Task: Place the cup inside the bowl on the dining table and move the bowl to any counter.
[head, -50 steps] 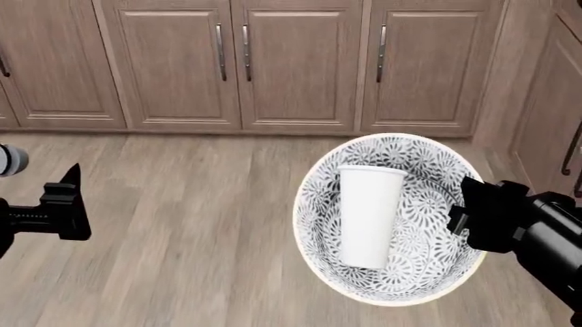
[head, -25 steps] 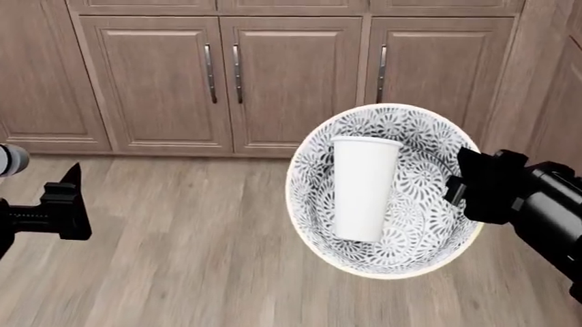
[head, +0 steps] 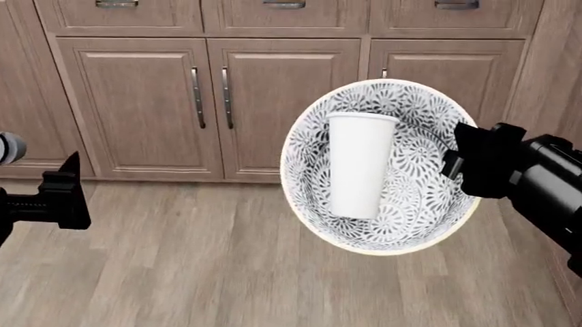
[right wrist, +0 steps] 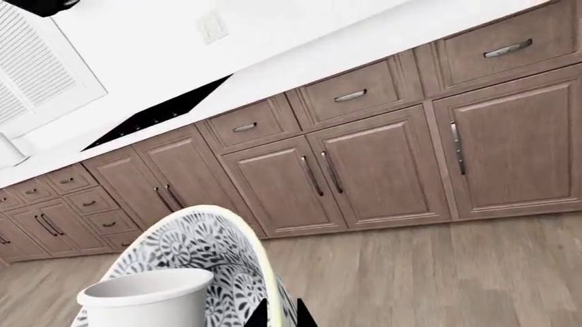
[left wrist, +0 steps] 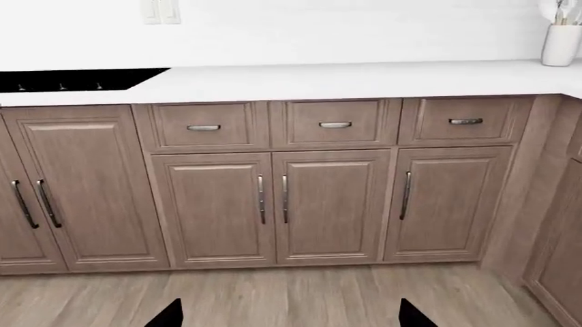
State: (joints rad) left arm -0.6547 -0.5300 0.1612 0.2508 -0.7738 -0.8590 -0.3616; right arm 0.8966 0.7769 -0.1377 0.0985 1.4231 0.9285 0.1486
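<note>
Head view shows the round deep bowl with its black-and-white floral pattern and pale rim (head: 382, 167) carried in the air over the wooden plank floor (head: 182, 266), with the plain white handleless tapered cup (head: 359, 165) lying inside it. The right end effector (head: 468, 167) is clamped on the bowl's rim at its right side; the right wrist view shows the two fingertips pinched together over the rim edge. The left end effector (head: 64, 201) hangs empty, well apart from the bowl, its tips spread in the left wrist view.

The cup is in, so carrying to the counter is the step in hand. The flat light-grey-white counter (left wrist: 345, 78) runs above the brown wooden cabinet doors (left wrist: 272, 204), ahead and higher than the bowl seems to sit. A one-sided rim grip invites tipping, so I would lift smoothly, keep the bowl level, clear the counter's front edge fully, and aim away from the white utensil holder (left wrist: 560, 42) before lowering.
</note>
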